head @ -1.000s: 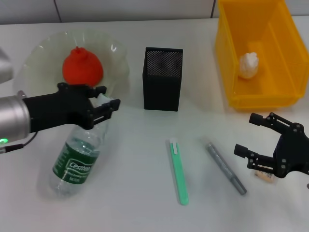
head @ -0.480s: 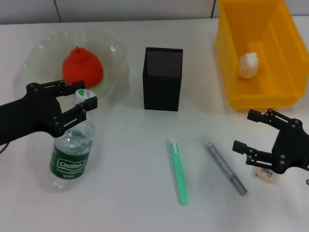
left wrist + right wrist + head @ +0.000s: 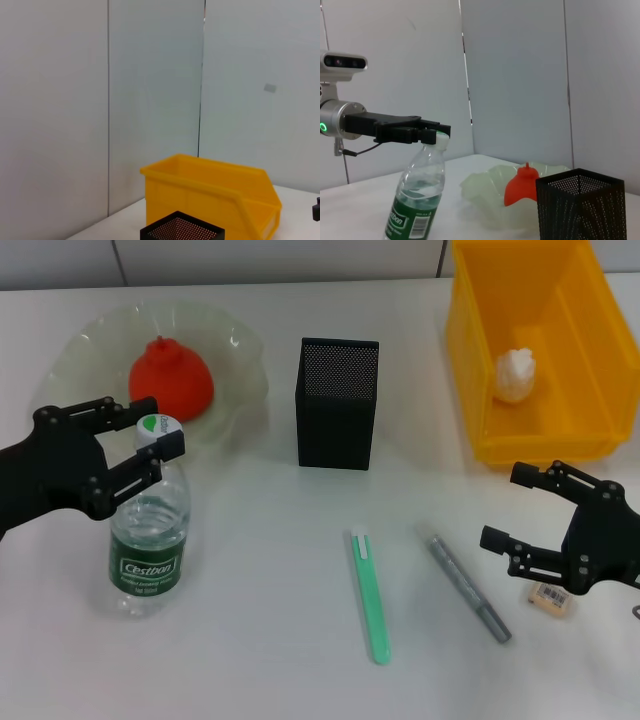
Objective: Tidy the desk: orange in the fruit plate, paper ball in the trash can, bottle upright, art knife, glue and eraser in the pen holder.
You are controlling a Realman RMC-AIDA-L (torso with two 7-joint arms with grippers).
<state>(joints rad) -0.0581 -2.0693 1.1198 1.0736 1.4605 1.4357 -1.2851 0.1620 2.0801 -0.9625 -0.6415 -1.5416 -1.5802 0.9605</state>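
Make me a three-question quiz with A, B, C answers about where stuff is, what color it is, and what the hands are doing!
1. Where is the orange?
A. in the fruit plate
B. in the trash can
C. on the desk

2. What color is the art knife?
A. black
B. mint green
C. red

3. How is the bottle?
A. lying flat
B. upright
C. upside down

Answers:
1. A: it sits inside the wavy dish.
2. B: it lies beside the grey glue.
3. B: cap on top, at the left hand. The right hand is open above the eraser.
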